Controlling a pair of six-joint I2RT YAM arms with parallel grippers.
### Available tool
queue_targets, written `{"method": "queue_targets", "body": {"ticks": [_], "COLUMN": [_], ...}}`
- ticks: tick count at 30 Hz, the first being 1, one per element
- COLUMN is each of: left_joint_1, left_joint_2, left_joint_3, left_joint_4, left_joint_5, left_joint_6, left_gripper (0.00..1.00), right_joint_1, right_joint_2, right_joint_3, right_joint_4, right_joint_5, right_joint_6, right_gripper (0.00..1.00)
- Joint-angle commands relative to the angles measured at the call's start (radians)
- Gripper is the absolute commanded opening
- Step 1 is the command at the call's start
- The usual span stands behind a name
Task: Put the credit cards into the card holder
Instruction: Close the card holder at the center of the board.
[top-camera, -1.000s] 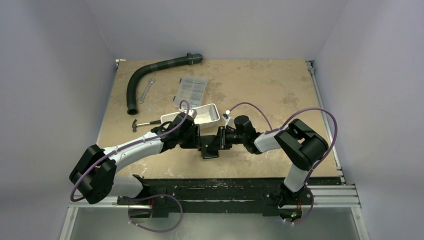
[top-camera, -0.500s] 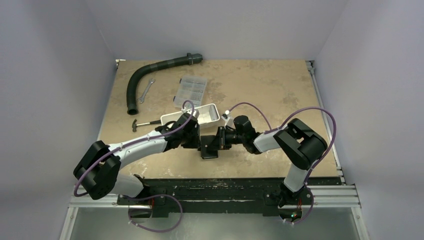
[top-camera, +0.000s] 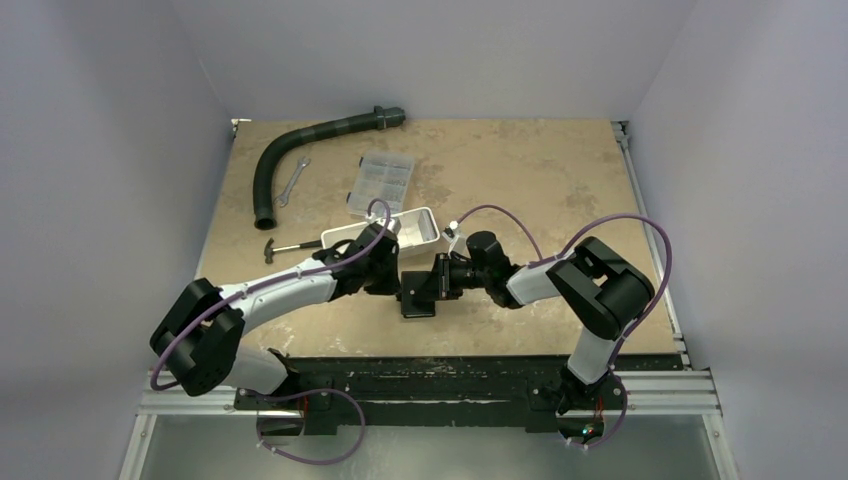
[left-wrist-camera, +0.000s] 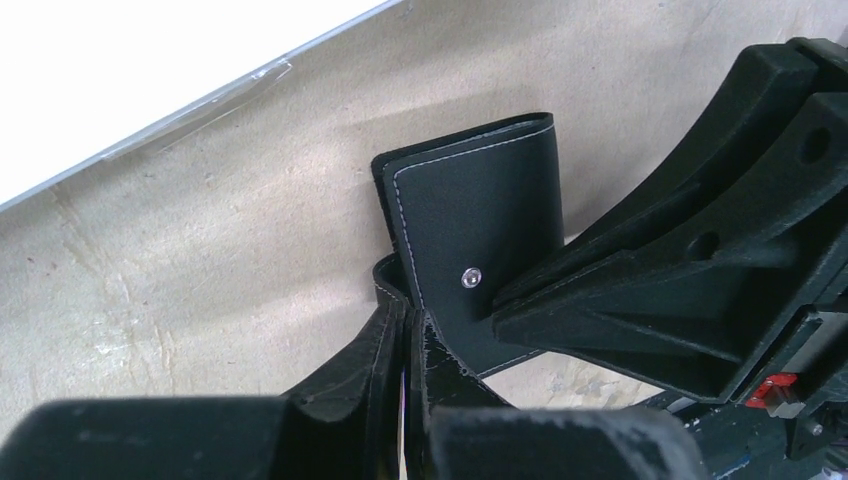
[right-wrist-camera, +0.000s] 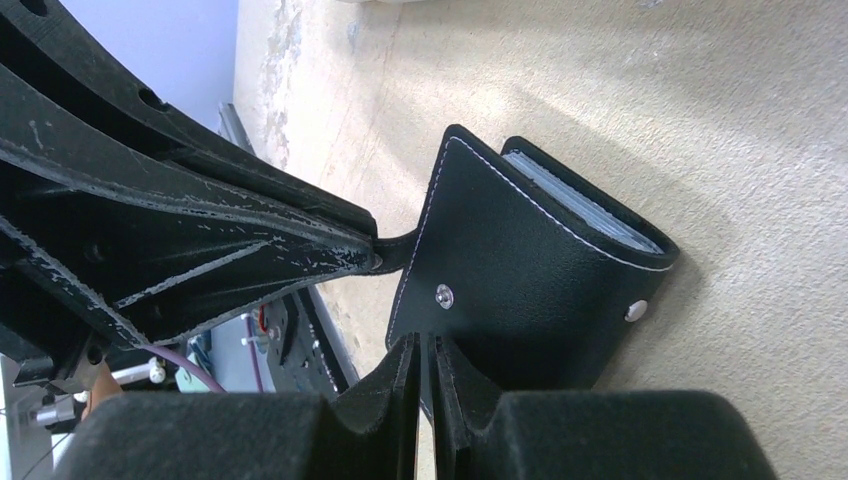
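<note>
Right wrist view — small flat black stitched folding card holder (right-wrist-camera: 520, 270), between the two arms, equally near each. We record: right gripper (right-wrist-camera: 428, 350) pinched tight on its near edge; left gripper (left-wrist-camera: 408, 330) clamped on its strap opposite. Contents — thin bluish-grey plastic sleeves, stacked edge-on inside.

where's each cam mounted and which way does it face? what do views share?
Top external: fixed above and behind the arms, looking down on the table; both arms show, left hand and right hand meeting at the card holder.
Left wrist: on the left arm, looking along its own fingers at the card holder; right hand on the right.
Right wrist: on the right arm, facing the opposite way; own fingers below, left hand on the left.
Shared: both wrist views show the card holder, each with the other hand.
</note>
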Motion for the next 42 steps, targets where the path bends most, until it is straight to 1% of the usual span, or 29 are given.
{"method": "queue_targets", "body": {"ticks": [1,4,9,15,19,23,29,34,35,36,38,42], "left_joint_1": [-0.005,-0.005,-0.005,-0.004,-0.005,-0.005,-0.005,-0.004,-0.005,-0.005,-0.004,-0.004], "left_joint_2": [0.005,-0.001,0.004,0.055,0.07,0.082,0.094,0.097,0.102,0.104,0.101,0.089], "left_joint_3": [0.031,0.01,-0.011,-0.024,-0.037,-0.047,-0.041,-0.038,-0.033,-0.026,-0.022,-0.02], "left_joint_4": [0.059,0.109,0.17,0.223,0.268,0.282,0.264,0.26,0.254,0.246,0.241,0.246], "left_joint_5": [0.062,0.098,0.104,0.128,0.12,0.104,0.103,0.121,0.137,0.143,0.157,0.179], "left_joint_6": [0.024,0.011,-0.011,-0.045,-0.083,-0.097,-0.077,-0.051,-0.034,-0.024,-0.012,-0.008], "left_gripper": [0.0,0.0,0.0,0.0,0.0,0.0,0.0,0.0,0.0,0.0,0.0,0.0], "right_joint_1": [0.016,0.016,0.016,0.018,0.019,0.018,0.002,-0.041,-0.055,-0.055,-0.056,-0.056], "right_joint_2": [0.022,0.027,0.043,0.053,0.053,0.017,-0.064,-0.123,-0.148,-0.153,-0.148,-0.093], "right_joint_3": [0.012,0.019,0.017,0.011,0.012,0.01,0.047,0.058,0.064,0.067,0.069,0.067], "right_joint_4": [-0.058,-0.064,-0.065,-0.041,-0.034,-0.056,-0.192,-0.278,-0.336,-0.357,-0.373,-0.35], "right_joint_5": [0.036,0.038,0.045,0.037,0.03,0.003,0.039,0.068,0.103,0.119,0.138,0.145], "right_joint_6": [-0.041,-0.044,-0.048,-0.034,-0.026,-0.027,-0.086,-0.125,-0.159,-0.176,-0.193,-0.194], "right_gripper": [0.16,0.16,0.16,0.15,0.14,0.14,0.19,0.24,0.28,0.31,0.34,0.34]}}
